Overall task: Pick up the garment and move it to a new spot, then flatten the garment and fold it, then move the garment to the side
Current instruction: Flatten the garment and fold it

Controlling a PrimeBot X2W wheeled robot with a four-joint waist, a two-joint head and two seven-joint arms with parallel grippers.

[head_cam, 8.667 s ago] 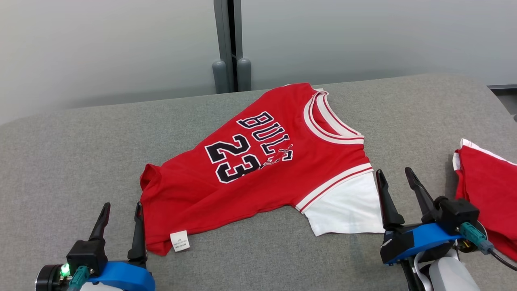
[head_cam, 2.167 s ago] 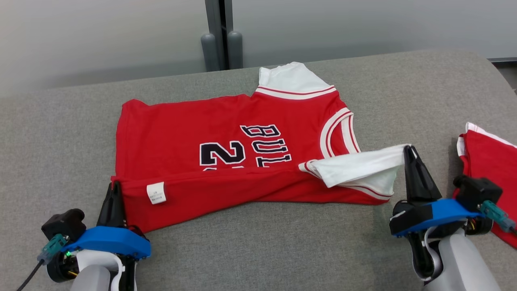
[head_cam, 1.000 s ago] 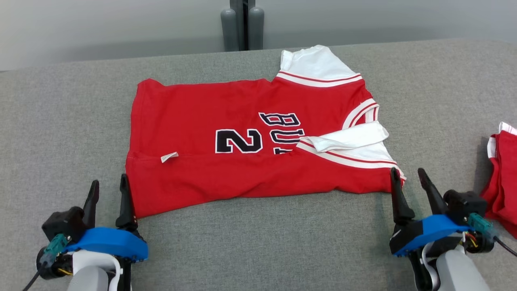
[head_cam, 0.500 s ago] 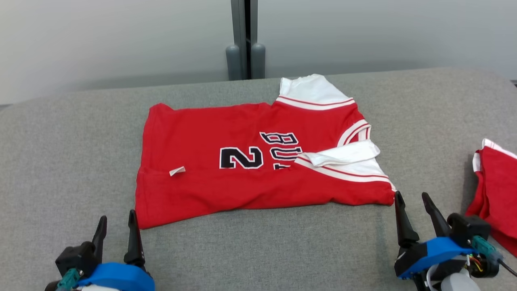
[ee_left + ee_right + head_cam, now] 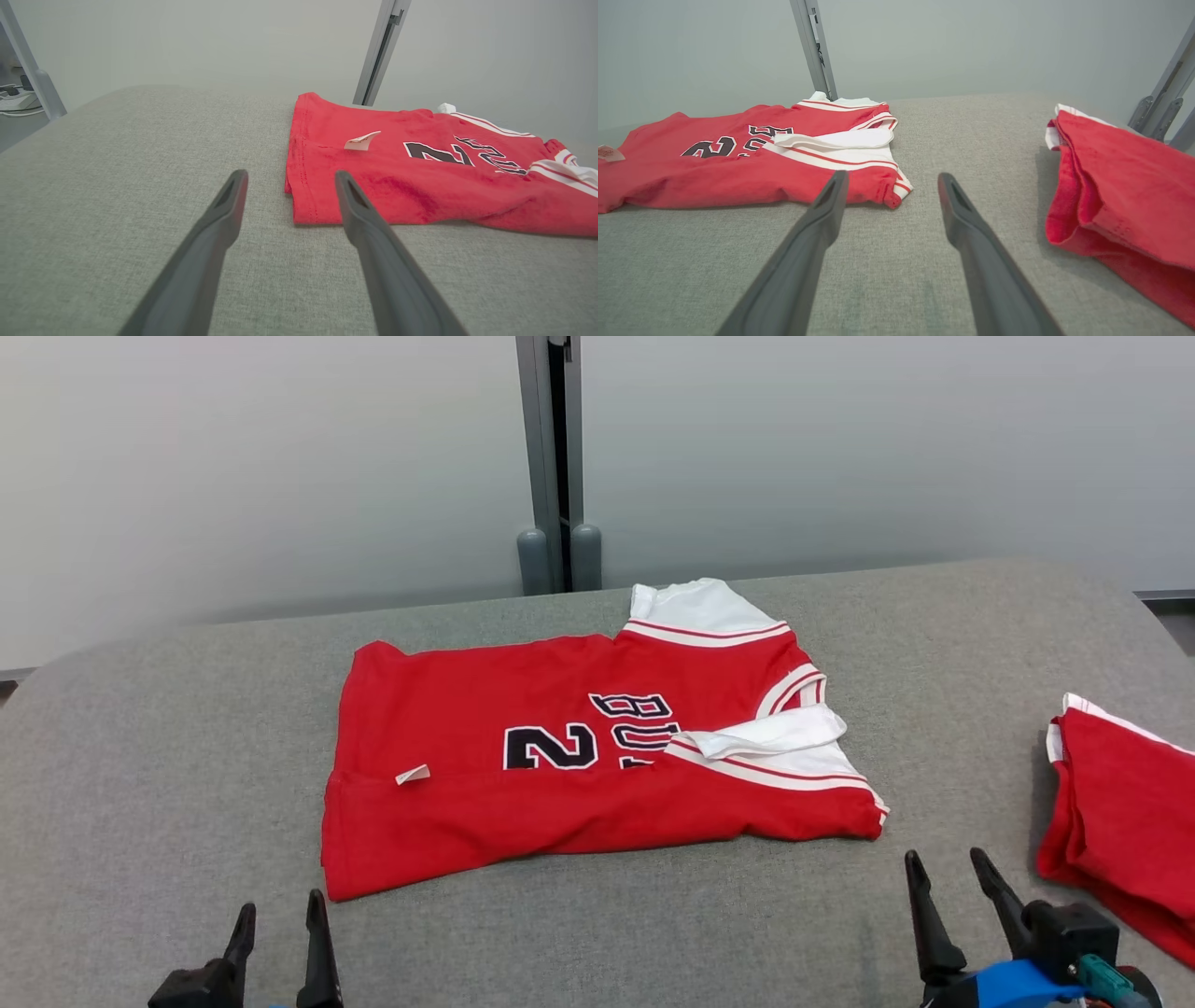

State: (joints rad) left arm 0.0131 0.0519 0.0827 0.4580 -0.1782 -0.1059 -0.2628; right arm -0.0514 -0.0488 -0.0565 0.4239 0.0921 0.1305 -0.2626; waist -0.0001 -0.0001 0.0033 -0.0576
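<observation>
The red garment [image 5: 579, 775] lies in the middle of the grey surface [image 5: 140, 756]. Its near long edge is turned over toward 12 o'clock, and one white sleeve [image 5: 770, 733] is laid on top at the shirt's 3 o'clock side. The left claw [image 5: 280, 902] waits at 7 o'clock and the right claw [image 5: 944, 855] at 5 o'clock. Both have their fingers apart, hold nothing and are not touching the cloth. I think the folding is partly done and the far side comes next. To do it well, both claws should reach the far corners at 11 and 1 o'clock, pinch the edge, lift just a little, and bring it toward 6 o'clock together so the edges line up. Keep clear of the other red pile [image 5: 1120, 803] at 4 o'clock.
</observation>
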